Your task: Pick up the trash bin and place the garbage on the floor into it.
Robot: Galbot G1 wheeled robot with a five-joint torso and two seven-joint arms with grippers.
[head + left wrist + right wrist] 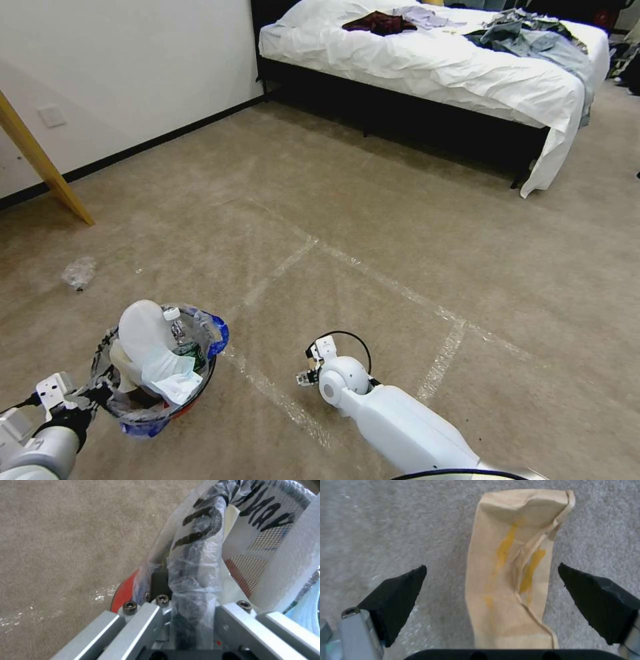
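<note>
1. The left gripper (93, 395) is clenching the bag-covered rim of the trash bin (175, 408), holding it beside itself above the carpet (373, 220); slipper soles (141, 328), paper and a bottle (179, 331) are sitting inside.
2. The right gripper (491, 580) is hovering with its black pads (398, 590) spread wide, a brown paper scrap (515, 570) lying on the floor directly between them, untouched.
3. A clear plastic scrap (79, 272) is lying well beyond the left gripper.

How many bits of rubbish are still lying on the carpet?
2: a clear plastic scrap near the wall, and a brown paper scrap between the right gripper's open fingers. Others may be hidden.
</note>
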